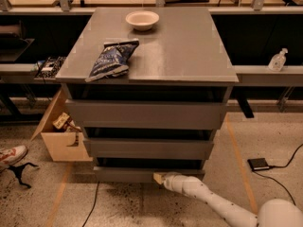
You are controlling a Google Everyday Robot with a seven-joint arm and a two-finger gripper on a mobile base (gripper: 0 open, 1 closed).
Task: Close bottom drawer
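— Camera view first: where is the gripper?

— The gripper (158, 178) is low, just above the floor, with its tan tip touching the front of the bottom drawer (125, 174), right of that front's middle. The white arm (208, 200) runs to it from the lower right corner.

— Apart or together?

— I cannot tell; the tip shows only as one small tan wedge against the grey panel.

— And the drawer itself?

— It is the lowest and narrowest of the three on the grey cabinet (189, 46). Its front stands a little forward, with a dark gap above it, below the middle drawer (147, 148) and the top drawer (142, 115), which also show dark gaps above their fronts.

— What is on the cabinet?

— A white bowl (142, 19) near the back edge and a blue chip bag (111, 59) at the front left, its corner over the edge.

— Around it?

— An open cardboard box (59, 143) stands just left of the cabinet, with a shoe (12, 155) further left on the floor. A small black device (259, 164) with a cable lies on the floor to the right, and a clear bottle (278, 60) stands on the shelf behind.
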